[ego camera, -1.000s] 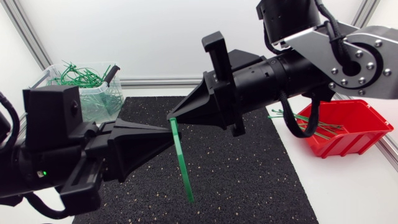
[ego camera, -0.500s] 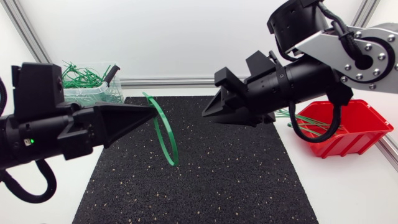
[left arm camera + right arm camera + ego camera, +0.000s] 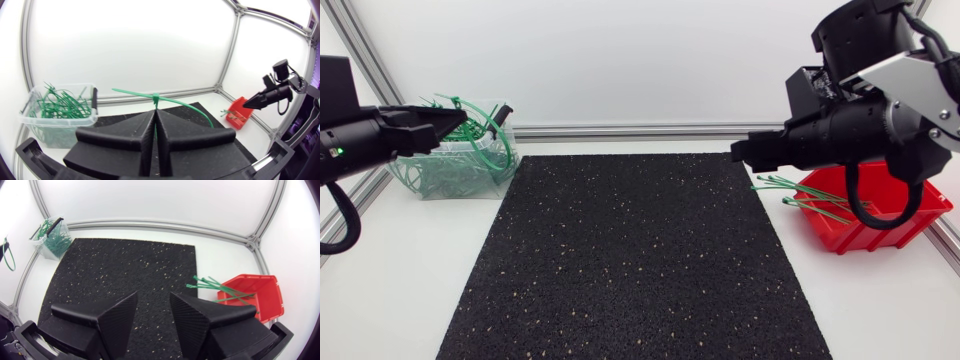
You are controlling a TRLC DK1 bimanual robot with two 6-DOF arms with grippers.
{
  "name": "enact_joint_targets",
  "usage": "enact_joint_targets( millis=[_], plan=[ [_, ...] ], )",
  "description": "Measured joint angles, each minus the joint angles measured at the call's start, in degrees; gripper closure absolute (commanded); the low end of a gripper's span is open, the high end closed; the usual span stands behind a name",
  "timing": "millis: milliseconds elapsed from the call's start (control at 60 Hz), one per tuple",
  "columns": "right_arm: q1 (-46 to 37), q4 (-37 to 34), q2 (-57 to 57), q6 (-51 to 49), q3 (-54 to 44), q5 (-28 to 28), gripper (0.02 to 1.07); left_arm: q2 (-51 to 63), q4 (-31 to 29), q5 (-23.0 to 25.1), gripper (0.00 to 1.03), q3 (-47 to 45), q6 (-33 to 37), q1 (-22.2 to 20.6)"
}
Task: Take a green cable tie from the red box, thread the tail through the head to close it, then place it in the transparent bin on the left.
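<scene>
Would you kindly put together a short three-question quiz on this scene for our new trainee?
1. True or false: the right gripper is shut.
2. The green cable tie is held by: A the left gripper; B the right gripper; C neither.
3. What colour is the box that the loose ties stick out of?

Key: 1 false, its fingers stand apart with nothing between them; 2 A; 3 red.

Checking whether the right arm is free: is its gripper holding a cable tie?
No, the right gripper has its fingers apart, with only the black mat visible between them.
</scene>
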Motion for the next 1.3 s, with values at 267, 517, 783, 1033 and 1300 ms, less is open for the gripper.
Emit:
enact_joint_targets(
  millis=[267,517,783,1033,1300],
  plan=[
    [-4.7,4.6,-10.6,-9.3,-4.7,7.6,0.56,12.7,11.1,-6.6,1.0,9.4,5.1,10.6],
    [-8.0,4.8,-17.9,-12.2,-9.2,8.2,0.56,27.7,17.2,-15.0,1.0,19.6,8.3,12.1],
    [-8.0,4.4,-23.9,-13.3,-12.9,8.7,0.56,37.5,17.7,-19.8,0.76,26.6,10.0,10.0],
    [-8.0,1.2,-28.9,-13.3,-14.9,9.1,0.56,41.7,16.5,-21.8,0.03,28.3,11.1,9.8],
    [-8.3,1.3,-31.5,-13.3,-15.8,9.1,0.56,35.9,15.6,-21.8,0.03,24.8,11.3,9.3]
  ],
)
